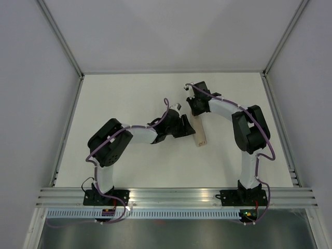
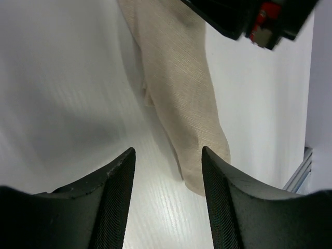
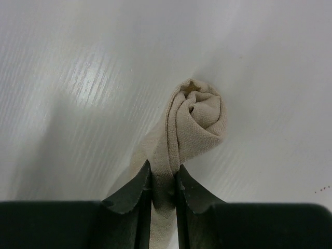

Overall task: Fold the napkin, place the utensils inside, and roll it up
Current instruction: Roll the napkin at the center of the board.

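The napkin (image 1: 198,136) lies rolled into a tan tube near the middle of the white table. In the left wrist view the napkin (image 2: 179,88) runs away from the camera, its near end just ahead of my left gripper (image 2: 167,151). That gripper is open, with the napkin's near end partly showing between its fingers. In the top view my left gripper (image 1: 185,126) sits at the roll's left side. My right gripper (image 1: 194,110) is at the roll's far end. In the right wrist view the gripper (image 3: 163,168) is shut on an outer layer of the napkin (image 3: 199,114), beside the spiral end. The utensils are hidden.
Aluminium rails (image 1: 176,196) run along the near table edge above the arm bases, and a rail corner (image 2: 298,174) shows in the left wrist view. White walls close off the left, far and right sides. My right arm's wrist (image 2: 249,15) hangs over the roll's far end.
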Controlling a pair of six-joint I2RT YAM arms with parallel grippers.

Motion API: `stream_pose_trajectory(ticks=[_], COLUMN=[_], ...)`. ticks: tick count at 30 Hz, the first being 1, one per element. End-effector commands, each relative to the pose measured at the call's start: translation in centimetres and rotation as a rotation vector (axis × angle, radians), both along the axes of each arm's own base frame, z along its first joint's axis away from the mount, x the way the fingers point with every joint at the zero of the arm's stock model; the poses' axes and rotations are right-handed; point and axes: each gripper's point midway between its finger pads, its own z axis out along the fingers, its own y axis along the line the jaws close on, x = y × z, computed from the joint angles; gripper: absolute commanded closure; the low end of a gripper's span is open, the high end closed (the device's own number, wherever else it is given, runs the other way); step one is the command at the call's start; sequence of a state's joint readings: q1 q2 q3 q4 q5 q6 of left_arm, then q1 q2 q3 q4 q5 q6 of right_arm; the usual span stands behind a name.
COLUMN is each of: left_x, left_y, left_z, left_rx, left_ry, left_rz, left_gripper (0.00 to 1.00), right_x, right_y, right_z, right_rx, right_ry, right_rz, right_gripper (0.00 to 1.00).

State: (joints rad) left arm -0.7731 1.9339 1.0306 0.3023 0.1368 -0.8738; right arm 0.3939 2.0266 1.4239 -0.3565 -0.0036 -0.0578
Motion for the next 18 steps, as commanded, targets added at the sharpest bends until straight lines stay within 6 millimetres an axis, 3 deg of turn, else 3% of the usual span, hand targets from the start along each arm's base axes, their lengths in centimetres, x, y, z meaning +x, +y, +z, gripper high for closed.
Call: stream_pose_trajectory(ticks=[1,8,10,18], left_x=[0.7,0.1,-0.3,-0.9], left_y=[-1.6,-4.0,-3.7,-3.1], left_z=[3.7,4.0,2.8,1.0], left_rx=[0.034,0.102,0.165,0.316], left_ry=[-0.152,-0.198,-0.177,-0.17], left_rz=[0.001,-0.015,-0.012,-0.036], left_gripper=[0.4,0.4,0.42,0.49], right_x=[1.0,1.2,1.2,1.4], right_y=[-1.7,-1.6,-1.5,-1.3], right_z=[1.4,1.5,1.4,1.1], right_rx=[-0.114,-0.129,-0.129,-0.129], right_ry=[-0.052,-0.056,-0.049,-0.038], right_rz=[-0.064,-0.073,-0.072,-0.072], right_gripper=[0.85,0.85,0.85,0.83])
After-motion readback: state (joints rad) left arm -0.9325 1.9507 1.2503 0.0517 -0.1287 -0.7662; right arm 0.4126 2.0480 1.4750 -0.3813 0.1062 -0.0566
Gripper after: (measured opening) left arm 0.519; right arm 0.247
